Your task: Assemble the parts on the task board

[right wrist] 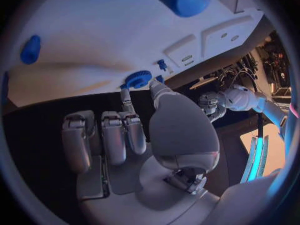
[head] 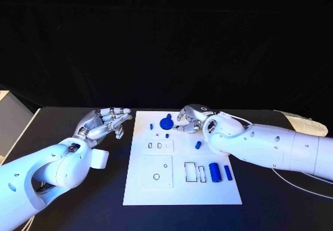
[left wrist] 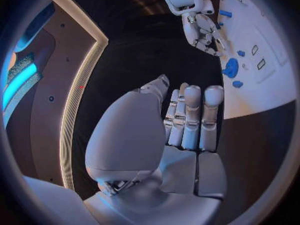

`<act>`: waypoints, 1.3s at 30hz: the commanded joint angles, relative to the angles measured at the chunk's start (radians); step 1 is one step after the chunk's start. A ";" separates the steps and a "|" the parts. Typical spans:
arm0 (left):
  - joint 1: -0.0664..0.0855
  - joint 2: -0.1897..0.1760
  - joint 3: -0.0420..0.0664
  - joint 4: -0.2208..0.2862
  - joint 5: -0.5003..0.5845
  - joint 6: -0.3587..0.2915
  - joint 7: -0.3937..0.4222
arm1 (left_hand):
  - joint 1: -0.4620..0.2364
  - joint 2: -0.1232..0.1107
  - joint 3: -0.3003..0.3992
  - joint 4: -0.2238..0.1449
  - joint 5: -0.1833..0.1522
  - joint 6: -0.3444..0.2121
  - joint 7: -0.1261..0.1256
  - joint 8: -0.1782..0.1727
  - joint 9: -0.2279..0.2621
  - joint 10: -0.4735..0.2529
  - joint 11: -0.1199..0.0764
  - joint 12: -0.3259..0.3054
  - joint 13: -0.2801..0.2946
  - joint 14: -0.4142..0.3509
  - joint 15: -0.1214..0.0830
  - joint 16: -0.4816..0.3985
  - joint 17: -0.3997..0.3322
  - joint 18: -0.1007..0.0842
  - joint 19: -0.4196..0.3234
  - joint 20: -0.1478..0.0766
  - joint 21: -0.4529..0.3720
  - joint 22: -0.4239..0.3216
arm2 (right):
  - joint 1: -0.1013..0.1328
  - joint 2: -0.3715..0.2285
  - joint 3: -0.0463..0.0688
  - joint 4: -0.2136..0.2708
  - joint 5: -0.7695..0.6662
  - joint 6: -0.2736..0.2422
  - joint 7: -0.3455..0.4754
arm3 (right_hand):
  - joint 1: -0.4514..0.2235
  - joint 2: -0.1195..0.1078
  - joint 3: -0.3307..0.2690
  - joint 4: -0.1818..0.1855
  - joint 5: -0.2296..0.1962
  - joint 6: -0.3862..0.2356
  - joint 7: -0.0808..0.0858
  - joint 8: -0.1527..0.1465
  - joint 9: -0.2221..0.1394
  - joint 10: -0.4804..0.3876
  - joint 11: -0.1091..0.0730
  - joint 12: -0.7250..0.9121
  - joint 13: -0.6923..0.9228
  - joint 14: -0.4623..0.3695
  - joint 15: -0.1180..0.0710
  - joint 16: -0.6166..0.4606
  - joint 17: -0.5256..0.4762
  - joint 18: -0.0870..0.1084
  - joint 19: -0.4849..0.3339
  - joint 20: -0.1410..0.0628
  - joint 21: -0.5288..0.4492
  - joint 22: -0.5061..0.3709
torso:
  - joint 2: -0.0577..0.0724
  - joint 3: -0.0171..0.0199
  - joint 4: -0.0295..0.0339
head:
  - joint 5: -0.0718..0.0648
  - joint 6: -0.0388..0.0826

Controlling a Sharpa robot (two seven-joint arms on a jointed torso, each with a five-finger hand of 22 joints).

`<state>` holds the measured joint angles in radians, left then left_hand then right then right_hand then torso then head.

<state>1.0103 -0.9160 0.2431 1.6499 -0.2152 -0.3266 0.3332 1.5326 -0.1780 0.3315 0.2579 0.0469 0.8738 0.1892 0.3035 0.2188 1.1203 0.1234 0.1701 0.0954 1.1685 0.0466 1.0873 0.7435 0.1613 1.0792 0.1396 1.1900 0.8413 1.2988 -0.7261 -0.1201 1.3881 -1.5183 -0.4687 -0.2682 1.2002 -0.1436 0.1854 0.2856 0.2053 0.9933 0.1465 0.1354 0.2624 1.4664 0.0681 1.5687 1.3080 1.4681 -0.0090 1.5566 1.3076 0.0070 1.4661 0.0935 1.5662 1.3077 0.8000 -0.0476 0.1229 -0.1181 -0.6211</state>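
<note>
The white task board [head: 208,192] lies mid-table. A blue gear [head: 166,123] sits near its far edge. My right hand [head: 193,119] hovers just beside it; thumb and one finger reach to the gear [right wrist: 137,78] with their tips apart, and nothing is gripped. My left hand [head: 108,122] hangs open off the board's left edge, fingers close together and empty [left wrist: 187,120]. A small blue peg [head: 151,126], a blue stub [head: 167,135] and a short blue piece [head: 198,144] lie on the board. Two blue cylinders [head: 214,172] stand side by side at the near right.
The board carries two small slots [head: 155,145], a square plate with a hole [head: 156,172] and narrow rectangular recesses [head: 189,172]. A pale box [head: 8,115] stands at the table's left edge, a light bundle [head: 305,122] at the far right, a cable [head: 305,190] near right.
</note>
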 commanded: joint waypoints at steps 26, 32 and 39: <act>-0.009 0.008 0.001 -0.008 0.002 0.026 0.010 | -0.007 0.001 0.008 -0.001 0.002 -0.010 0.000 0.000 0.002 -0.006 -0.003 0.008 0.002 0.003 0.000 0.005 -0.005 -0.013 -0.007 0.005 0.008 0.002 | 0.003 -0.257 0.005 -0.124 0.372 0.090 0.460 | 0.269 -0.090 0.077 -0.094 0.052 -0.006 0.013 -0.031 -0.013 0.104 0.008 0.002 0.263 0.090 -0.002 -0.004 0.212 -0.007 0.105 0.002 0.005 0.263 | -0.006 0.0159 -0.0150 | -0.025 0.003; -0.012 0.011 0.001 -0.013 0.001 0.027 0.010 | -0.007 0.001 0.008 -0.001 0.002 -0.010 0.000 0.000 0.002 -0.006 -0.003 0.008 0.002 0.003 0.000 0.005 -0.005 -0.013 -0.007 0.005 0.008 0.002 | -0.020 -0.258 0.004 -0.136 0.349 0.130 0.443 | 0.261 -0.093 0.071 -0.088 0.046 -0.009 0.013 -0.035 -0.014 0.104 0.009 0.002 0.263 0.090 0.000 -0.003 0.213 -0.007 0.105 0.003 0.005 0.263 | -0.006 0.0141 -0.0149 | -0.027 -0.001; -0.016 0.012 0.001 -0.016 0.000 0.027 0.010 | -0.007 0.001 0.008 -0.001 0.002 -0.010 0.000 0.000 0.002 -0.006 -0.003 0.008 0.002 0.003 0.000 0.005 -0.005 -0.013 -0.007 0.005 0.008 0.002 | -0.034 -0.257 0.003 -0.135 0.338 0.156 0.429 | 0.251 -0.095 0.063 -0.080 0.044 -0.008 0.014 -0.035 -0.014 0.104 0.009 0.002 0.263 0.091 0.003 -0.003 0.215 -0.007 0.105 0.005 0.005 0.263 | -0.007 0.0122 -0.0156 | -0.030 -0.008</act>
<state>0.9959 -0.9062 0.2431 1.6328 -0.2151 -0.3192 0.3342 1.5326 -0.1780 0.3314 0.2579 0.0469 0.8702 0.1929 0.3035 0.2193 1.1204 0.1234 0.1739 0.0960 1.1686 0.0466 1.0873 0.7391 0.1613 1.0756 0.1432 1.1937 0.8429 1.2666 -0.9835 -0.1169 1.2511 -1.1591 -0.3665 0.1631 1.4582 -0.2373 0.2536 0.2033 0.2554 0.9899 0.1571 0.1039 0.2494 1.4664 0.0681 1.5687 1.3075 1.4682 -0.0090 1.5526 1.3074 0.0069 1.4661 0.0935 1.5662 1.3073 0.7941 -0.0335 0.1077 -0.1463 -0.6264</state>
